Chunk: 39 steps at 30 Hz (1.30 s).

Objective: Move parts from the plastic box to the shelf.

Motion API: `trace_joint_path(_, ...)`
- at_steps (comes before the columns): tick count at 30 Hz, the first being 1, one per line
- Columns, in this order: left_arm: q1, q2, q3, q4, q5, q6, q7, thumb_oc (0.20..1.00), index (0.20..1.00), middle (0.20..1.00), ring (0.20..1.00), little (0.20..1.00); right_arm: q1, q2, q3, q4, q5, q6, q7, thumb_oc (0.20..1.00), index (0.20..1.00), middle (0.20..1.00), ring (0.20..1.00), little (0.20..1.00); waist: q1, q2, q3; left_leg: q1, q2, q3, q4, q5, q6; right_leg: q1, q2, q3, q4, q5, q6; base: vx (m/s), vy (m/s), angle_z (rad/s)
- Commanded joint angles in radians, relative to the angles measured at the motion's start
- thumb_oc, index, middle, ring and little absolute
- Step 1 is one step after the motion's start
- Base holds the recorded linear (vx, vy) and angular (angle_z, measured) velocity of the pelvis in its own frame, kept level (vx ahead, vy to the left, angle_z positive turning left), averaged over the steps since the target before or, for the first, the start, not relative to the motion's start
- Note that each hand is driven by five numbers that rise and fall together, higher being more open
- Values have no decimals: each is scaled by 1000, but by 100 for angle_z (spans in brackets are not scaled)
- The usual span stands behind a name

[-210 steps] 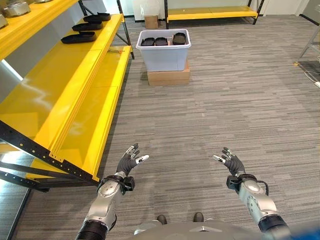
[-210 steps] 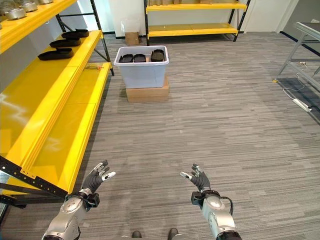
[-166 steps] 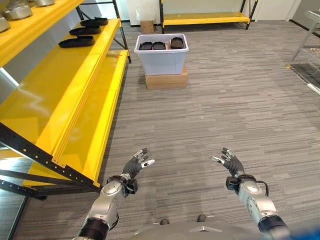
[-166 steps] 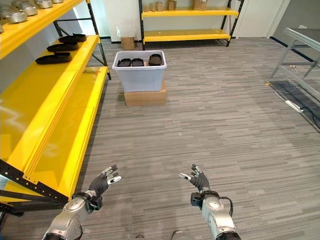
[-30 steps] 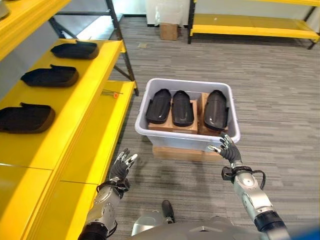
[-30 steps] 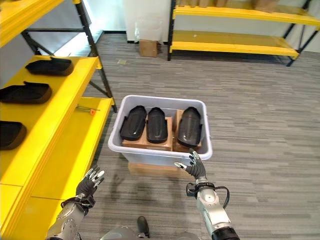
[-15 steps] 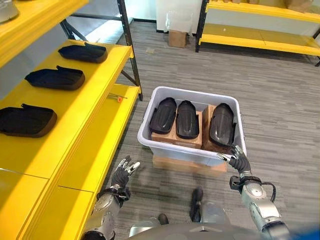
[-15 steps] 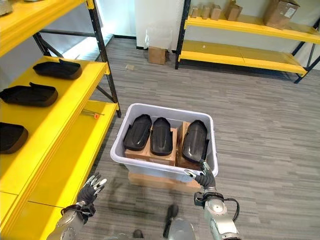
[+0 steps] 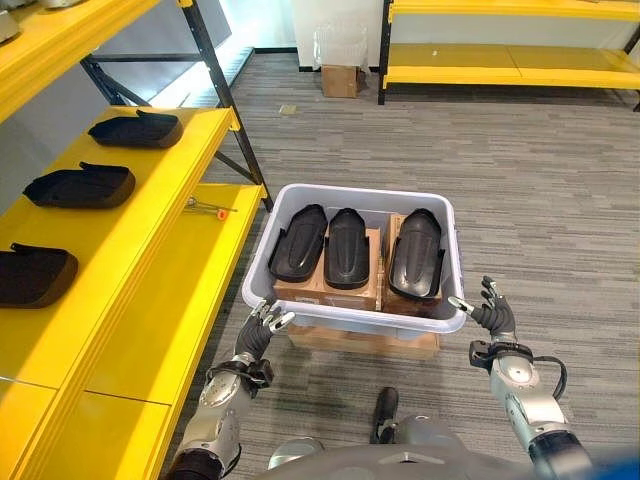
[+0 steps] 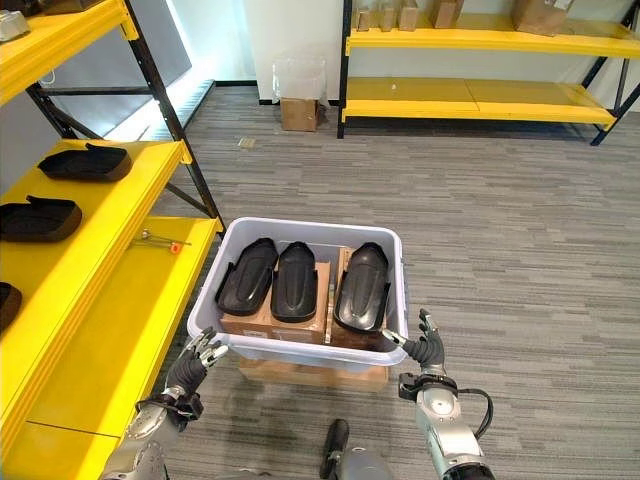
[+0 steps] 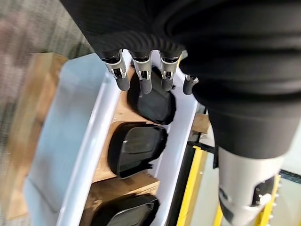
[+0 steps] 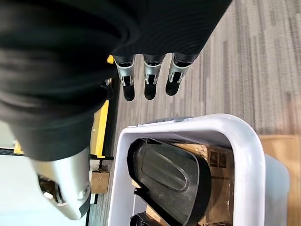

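A pale grey plastic box (image 9: pixel 263 262) stands on a cardboard carton on the floor just ahead of me. Three black moulded parts lie side by side in it on brown inserts: left part (image 9: pixel 298 243), middle part (image 9: pixel 347 248), right part (image 9: pixel 415 253). My left hand (image 9: pixel 255 339) hovers open at the box's near left corner. My right hand (image 9: pixel 492 316) hovers open at the near right corner. Neither hand touches the box or holds anything. Three more black parts (image 9: pixel 81 186) rest on the yellow shelf (image 9: pixel 150 210) at the left.
A lower yellow shelf board (image 9: pixel 180 300) runs beside the box, with a small orange-tipped tool (image 9: pixel 210 208) on it. A black shelf post (image 9: pixel 225 80) rises behind. Another yellow rack (image 9: pixel 500 70) and a small carton (image 9: pixel 340 80) stand at the far wall.
The camera has shifted, so the box now sits slightly closer and more central. Both hands stay open, now level with the box's near corners.
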Motion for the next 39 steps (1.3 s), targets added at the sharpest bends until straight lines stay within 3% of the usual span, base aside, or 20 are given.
trace_joint_path(1, -10, 11, 2, -36, -71, -53, -3, 1000, 1000, 1000, 1000, 1000, -22, -32, -13, -55, -50, -96, 4, 1000, 1000, 1000, 1000, 1000, 7, -62, 18, -159, -46, 24, 329, 179, -58, 203, -73, 8, -146, -5, 100, 47, -125, 1)
trace_joint_path(2, -13, 4, 8, -33, -71, -46, -1, 1000, 1000, 1000, 1000, 1000, -26, -32, -10, -53, -60, -100, -2, 1000, 1000, 1000, 1000, 1000, 10, -63, 28, -186, -24, 12, 357, 198, -66, 207, -74, 16, -143, -6, 97, 83, -39, 9)
trace_joint_path(3, -21, -9, 13, -18, -36, -49, -10, 1000, 1000, 1000, 1000, 1000, -43, -31, -4, -45, -64, -110, -17, 1000, 1000, 1000, 1000, 1000, 6, -67, 36, -191, 27, 18, 332, 224, -73, 211, -74, 33, -140, -7, 94, 122, 109, -15)
trace_joint_path(4, -25, -20, 10, -11, -31, -54, -15, 1000, 1000, 1000, 1000, 1000, -52, -34, -3, -50, -80, -113, -23, 1000, 1000, 1000, 1000, 1000, 2, -66, 32, -167, 40, 20, 244, 222, -64, 207, -78, 45, -140, -1, 102, 191, 312, -44)
trace_joint_path(6, -22, -29, 12, -22, -47, -42, -16, 1000, 1000, 1000, 1000, 1000, -44, -52, -9, -76, -82, -89, -12, 1000, 1000, 1000, 1000, 1000, -8, -52, 10, -117, 82, -25, -17, 319, -74, 195, -88, 85, -152, 22, 115, 165, 515, -79)
trace_joint_path(7, -21, -32, 16, -22, -50, -38, -23, 1000, 1000, 1000, 1000, 1000, -38, -60, -10, -76, -79, -88, -5, 1000, 1000, 1000, 1000, 1000, -11, -47, 8, -119, 91, -48, -29, 331, -82, 194, -97, 105, -155, 23, 120, 121, 530, -59)
trace_joint_path(8, -30, -30, 14, -2, -41, -45, -24, 1000, 1000, 1000, 1000, 1000, -35, -65, -8, -63, -55, -92, 13, 1000, 1000, 1000, 1000, 1000, -18, -45, 0, -81, 59, -41, -67, 264, -68, 187, -119, 109, -148, 28, 137, 125, 506, -62)
trace_joint_path(9, -36, -19, 2, 3, -21, -38, -38, 1000, 1000, 1000, 1000, 1000, -23, -54, -10, -58, -11, -94, 19, 1000, 1000, 1000, 1000, 1000, -28, -44, -1, -61, 39, -40, -83, 231, -60, 178, -132, 118, -133, 38, 149, 90, 442, -53)
trace_joint_path(12, -24, 15, -25, 12, 49, -33, -38, 1000, 1000, 1000, 1000, 1000, -3, 4, -27, -46, 20, -104, 20, 1000, 1000, 1000, 1000, 1000, -46, -49, -5, -12, 14, -10, -152, 195, -24, 165, -143, 150, -125, 64, 187, 102, 297, -4)
trace_joint_path(17, 0, 39, -38, -2, 38, -44, -27, 1000, 1000, 1000, 1000, 1000, -12, 27, -22, -57, 3, -106, 29, 1000, 1000, 1000, 1000, 1000, -33, -65, 1, -8, 13, -2, -162, 181, -7, 160, -152, 143, -123, 63, 198, 5, 30, 19)
trace_joint_path(24, 24, 50, -41, -44, 10, -42, -29, 1000, 1000, 1000, 1000, 1000, -55, 11, -14, -53, 14, -115, 10, 1000, 1000, 1000, 1000, 1000, 6, -79, 9, -21, 16, -11, -162, 184, -9, 179, -149, 114, -140, 54, 190, 1, -18, 9)
trace_joint_path(30, 20, 72, -53, -113, -14, -5, -41, 1000, 1000, 1000, 1000, 1000, -176, -35, 26, -52, -30, -113, 22, 1000, 1000, 1000, 1000, 1000, 61, -61, 34, -78, 23, -41, -157, 213, -24, 149, -159, 85, -124, 48, 179, 40, -10, 12)
trace_joint_path(38, -156, 133, -109, -177, -102, -58, -10, 1000, 1000, 1000, 1000, 1000, -473, -109, 55, 59, 2, -63, -46, 1000, 1000, 1000, 1000, 1000, 111, -17, 196, -323, 20, -94, -35, 209, -23, -64, -200, 85, 7, 18, 171, -186, 51, 17)
trace_joint_path(39, -181, 121, -112, -201, -277, -59, 15, 1000, 1000, 1000, 1000, 1000, -520, -119, 66, 77, -2, -56, -50, 1000, 1000, 1000, 1000, 1000, 118, -11, 230, -362, 18, -107, -17, 210, -24, -101, -206, 85, 29, 12, 169, -153, 28, 8)
